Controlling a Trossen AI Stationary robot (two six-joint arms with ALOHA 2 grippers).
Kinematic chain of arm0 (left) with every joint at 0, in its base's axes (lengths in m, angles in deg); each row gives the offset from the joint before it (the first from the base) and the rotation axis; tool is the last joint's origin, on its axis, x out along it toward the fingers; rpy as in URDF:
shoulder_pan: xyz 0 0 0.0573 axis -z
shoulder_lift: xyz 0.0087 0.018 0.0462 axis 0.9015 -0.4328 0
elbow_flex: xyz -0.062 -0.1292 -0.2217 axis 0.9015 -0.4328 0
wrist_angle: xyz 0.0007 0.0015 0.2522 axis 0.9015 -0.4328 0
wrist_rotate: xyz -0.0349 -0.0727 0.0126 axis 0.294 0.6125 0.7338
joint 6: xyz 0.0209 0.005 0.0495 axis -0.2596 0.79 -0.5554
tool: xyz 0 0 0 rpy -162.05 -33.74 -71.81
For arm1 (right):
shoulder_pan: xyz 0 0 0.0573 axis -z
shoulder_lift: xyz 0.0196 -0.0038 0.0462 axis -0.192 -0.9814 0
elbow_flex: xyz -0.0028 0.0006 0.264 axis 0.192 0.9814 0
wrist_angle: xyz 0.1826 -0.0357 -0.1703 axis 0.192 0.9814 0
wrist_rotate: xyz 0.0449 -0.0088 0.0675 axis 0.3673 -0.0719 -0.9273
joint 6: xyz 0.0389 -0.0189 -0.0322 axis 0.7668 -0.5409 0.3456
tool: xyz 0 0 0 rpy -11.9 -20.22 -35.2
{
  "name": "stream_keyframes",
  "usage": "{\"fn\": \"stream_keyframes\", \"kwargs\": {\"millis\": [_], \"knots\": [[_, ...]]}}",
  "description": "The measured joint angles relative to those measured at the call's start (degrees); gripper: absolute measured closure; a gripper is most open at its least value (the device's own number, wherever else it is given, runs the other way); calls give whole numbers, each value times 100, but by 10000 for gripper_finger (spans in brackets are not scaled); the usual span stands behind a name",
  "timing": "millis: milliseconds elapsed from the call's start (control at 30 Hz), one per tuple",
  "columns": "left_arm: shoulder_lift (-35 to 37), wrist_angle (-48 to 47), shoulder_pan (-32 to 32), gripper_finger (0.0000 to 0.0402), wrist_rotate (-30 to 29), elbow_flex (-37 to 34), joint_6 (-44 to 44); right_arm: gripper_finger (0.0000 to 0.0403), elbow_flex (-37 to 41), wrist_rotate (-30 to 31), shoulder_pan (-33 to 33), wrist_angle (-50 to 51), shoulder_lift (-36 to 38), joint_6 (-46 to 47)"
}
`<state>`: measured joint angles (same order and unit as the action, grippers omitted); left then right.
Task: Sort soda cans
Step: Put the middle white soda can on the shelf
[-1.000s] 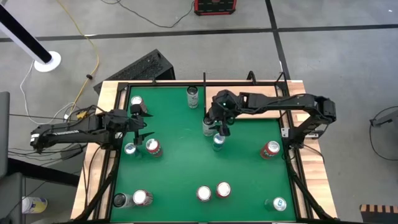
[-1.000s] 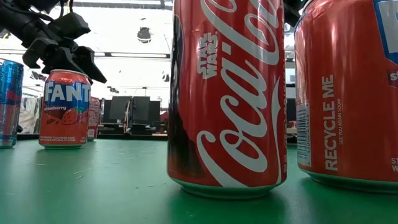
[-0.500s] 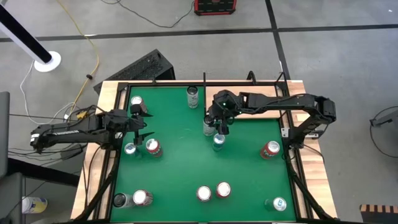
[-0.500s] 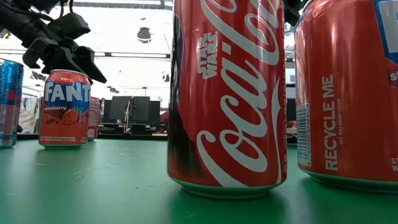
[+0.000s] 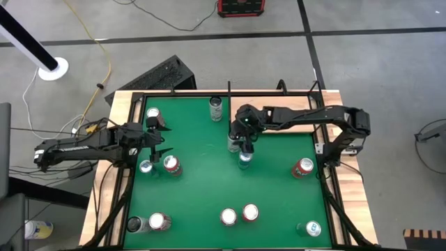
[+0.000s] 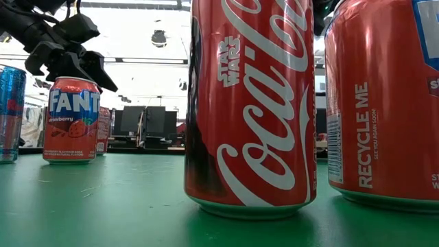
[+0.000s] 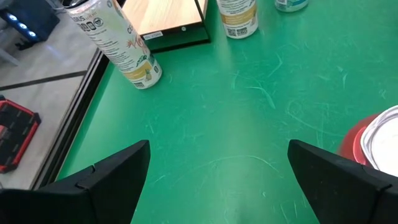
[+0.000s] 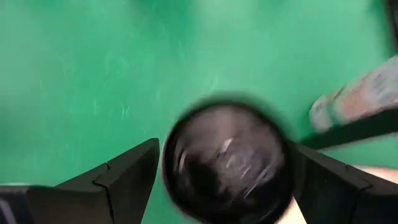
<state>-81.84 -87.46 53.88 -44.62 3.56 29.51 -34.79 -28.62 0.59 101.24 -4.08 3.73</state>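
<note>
"Two arms over the green desk (image 5: 202, 174). Where's the right gripper (image 5: 243, 144)?"

"Right above the dark can (image 8: 227, 163) at the desk's middle, fingers (image 8: 121, 177) spread wide either side of its top, not clenched on it. A teal can (image 5: 244, 159) stands just beside it."

"And the left gripper (image 7: 217, 168)?"

"Fingers released, grasping nothing, near the red Fanta can (image 6: 71, 119) left of the middle. A blue can stands right beside that one; other soda cans (image 5: 239, 215) are scattered further off."

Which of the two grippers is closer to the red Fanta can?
The left. The left gripper hangs open right by the red Fanta can near the table's left side. The right gripper is well across the table, open over a dark can near the middle.
</note>
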Motion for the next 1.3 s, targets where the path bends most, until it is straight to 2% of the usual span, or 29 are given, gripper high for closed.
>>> {"fn": "stream_keyframes", "kwargs": {"millis": [367, 600, 800, 1000, 1133, 1300], "knots": [[0, -47, -1, 33, -2, -2, -101, 55, -8, -4, -46, -96, 29, -60], [-2, -26, 0, 33, 166, -2, -74, 120, -7, 3, -39, 8, 124, 73], [-14, 13, 2, 33, 446, -2, -132, 120, 1, 7, 58, 123, 262, 200], [-52, 132, 2, 33, 436, -4, 105, 120, -3, 9, 84, 92, 637, 184], [-85, 343, 0, 33, -27, 22, 197, 120, -3, -4, 133, 197, 1014, 166], [-76, 1274, 0, 33, -600, 145, 680, 120, -3, 5, 325, 592, 1472, 146]]}}
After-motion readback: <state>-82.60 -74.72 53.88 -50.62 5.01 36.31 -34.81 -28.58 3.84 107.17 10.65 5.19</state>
